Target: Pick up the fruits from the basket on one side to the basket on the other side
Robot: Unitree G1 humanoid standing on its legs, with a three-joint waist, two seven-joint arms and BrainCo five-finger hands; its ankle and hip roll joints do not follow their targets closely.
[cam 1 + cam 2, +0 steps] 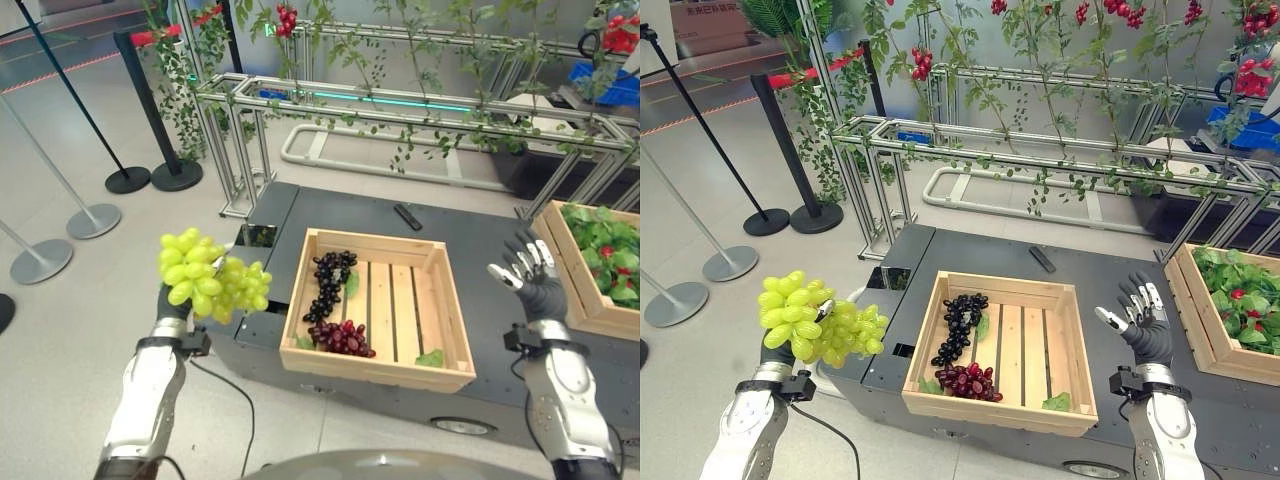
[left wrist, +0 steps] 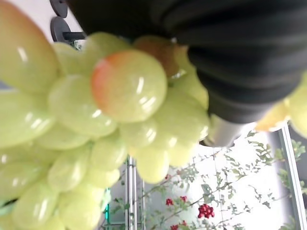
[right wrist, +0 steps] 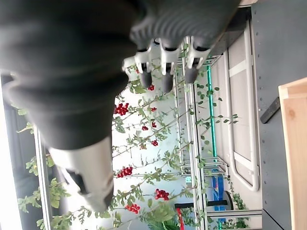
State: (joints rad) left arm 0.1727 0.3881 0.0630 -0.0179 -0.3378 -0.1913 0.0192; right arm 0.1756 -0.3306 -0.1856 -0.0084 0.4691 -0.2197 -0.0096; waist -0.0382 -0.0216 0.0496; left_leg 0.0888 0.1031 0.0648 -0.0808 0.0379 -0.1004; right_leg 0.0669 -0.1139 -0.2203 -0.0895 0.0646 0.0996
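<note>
One bunch of pale green grapes [image 1: 212,283] gripped in left hand [image 1: 172,305], raised clear of table [image 1: 480,250] for carrying | two dark bunches [image 1: 333,300] left in slatted wooden crate [image 1: 380,372] | right hand [image 1: 530,275] spread, empty, beside leafy crate [image 1: 585,300]

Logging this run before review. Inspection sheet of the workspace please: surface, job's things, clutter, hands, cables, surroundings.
Surface: dark grey platform, with bare floor to its left.
Job's things: green grapes held up left of the platform; dark grapes and red grapes lie in the middle wooden crate; a second crate at right holds leaves and red fruit.
Clutter: small black remote-like object behind the middle crate.
Hands: left hand shut on the green grapes; right hand open, raised, empty, between the crates.
Cables: black ones at both wrists.
Surroundings: metal frame with vines, stanchions at left.
</note>
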